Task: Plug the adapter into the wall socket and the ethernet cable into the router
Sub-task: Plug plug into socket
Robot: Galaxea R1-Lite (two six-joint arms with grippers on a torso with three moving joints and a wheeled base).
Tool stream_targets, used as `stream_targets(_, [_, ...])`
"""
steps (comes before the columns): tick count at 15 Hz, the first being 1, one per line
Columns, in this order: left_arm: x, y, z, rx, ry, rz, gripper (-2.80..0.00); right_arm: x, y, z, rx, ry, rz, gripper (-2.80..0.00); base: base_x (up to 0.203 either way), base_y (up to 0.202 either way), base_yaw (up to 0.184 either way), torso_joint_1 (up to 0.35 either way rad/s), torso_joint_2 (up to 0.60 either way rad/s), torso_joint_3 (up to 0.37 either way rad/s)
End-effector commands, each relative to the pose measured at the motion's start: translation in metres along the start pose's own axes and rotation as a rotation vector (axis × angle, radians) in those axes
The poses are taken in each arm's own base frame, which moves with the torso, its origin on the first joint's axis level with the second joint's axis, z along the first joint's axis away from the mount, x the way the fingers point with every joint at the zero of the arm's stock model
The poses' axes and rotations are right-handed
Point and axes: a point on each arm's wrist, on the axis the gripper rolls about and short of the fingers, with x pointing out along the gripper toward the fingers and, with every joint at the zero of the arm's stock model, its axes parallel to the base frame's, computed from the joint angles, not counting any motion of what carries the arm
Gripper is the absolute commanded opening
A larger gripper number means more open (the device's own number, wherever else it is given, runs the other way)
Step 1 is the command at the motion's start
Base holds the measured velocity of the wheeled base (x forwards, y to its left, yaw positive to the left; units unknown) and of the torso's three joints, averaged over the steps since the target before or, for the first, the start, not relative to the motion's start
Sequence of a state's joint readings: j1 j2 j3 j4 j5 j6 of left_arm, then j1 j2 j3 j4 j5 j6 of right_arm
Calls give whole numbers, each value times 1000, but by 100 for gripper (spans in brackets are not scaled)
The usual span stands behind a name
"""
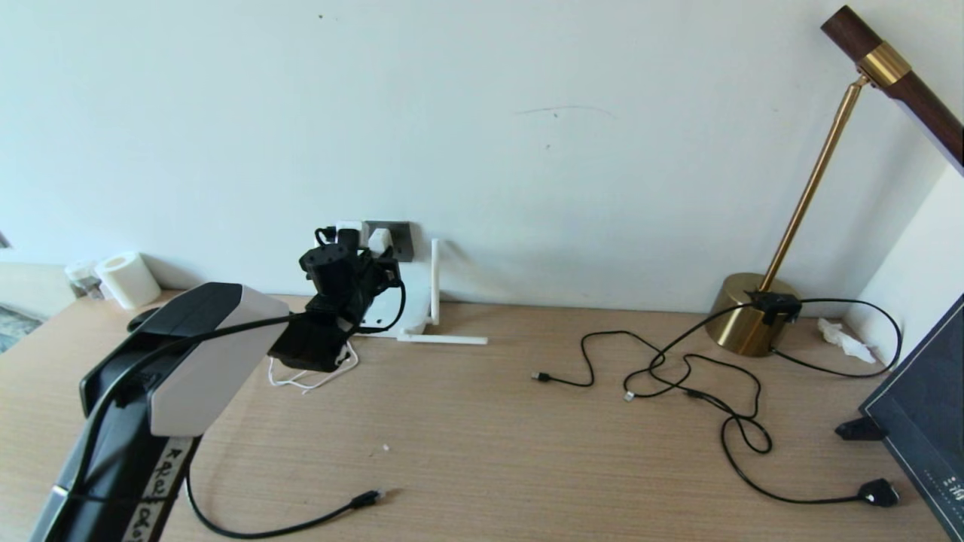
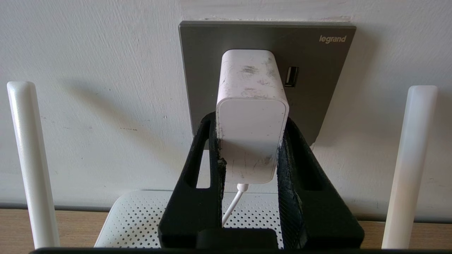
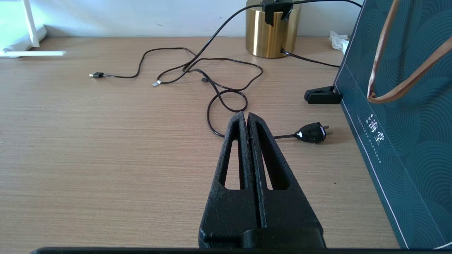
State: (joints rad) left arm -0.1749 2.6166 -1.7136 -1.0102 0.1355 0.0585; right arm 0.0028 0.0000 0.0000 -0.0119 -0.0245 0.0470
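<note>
Pale wall and a wood-grain desk (image 1: 482, 436) fill my view, with the socket (image 2: 317, 63) low on the wall just left of centre. My left hand (image 2: 251, 141) is up against it, clenched on the adapter (image 2: 251, 106) — both pads press its sides, and the block sits against the socket plate, its white cord hanging down toward the router (image 2: 137, 218) just below. I judge the first half nearly done: the adapter looks seated, though I cannot see the pins, and I have not let go yet.

The second half is untouched. The ethernet cable (image 1: 301, 523) lies along the near edge of the desk, its plug (image 1: 369, 497) free on the wood, well apart from the router — so that end has yet to go into a port.

My right hand (image 3: 247, 120) hangs over the right side of the desk, fingers clenched together on nothing, near a black two-pin plug (image 3: 310, 132) and thin black cords (image 3: 212, 70) by the brass lamp base (image 3: 272, 31).
</note>
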Motion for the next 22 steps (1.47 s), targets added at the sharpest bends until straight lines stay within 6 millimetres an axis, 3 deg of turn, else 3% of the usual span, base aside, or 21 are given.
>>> stream_targets(1, [0,0,1,-1,-8,3,-280,0,0,0,1,1,0,-280,0,0,0,0,0,0])
stream_targets(10, [0,0,-1,-1,-9,5,-280,0,0,0,1,1,0,-280,0,0,0,0,0,0])
stream_targets(11, [0,0,-1,-2,-11,5,0,0,0,0,1,1,0,-280,0,0,0,0,0,0])
stream_targets(22, [-1,0,2,-3,-20,7,0,0,0,0,1,1,0,-280,0,0,0,7,4,-3])
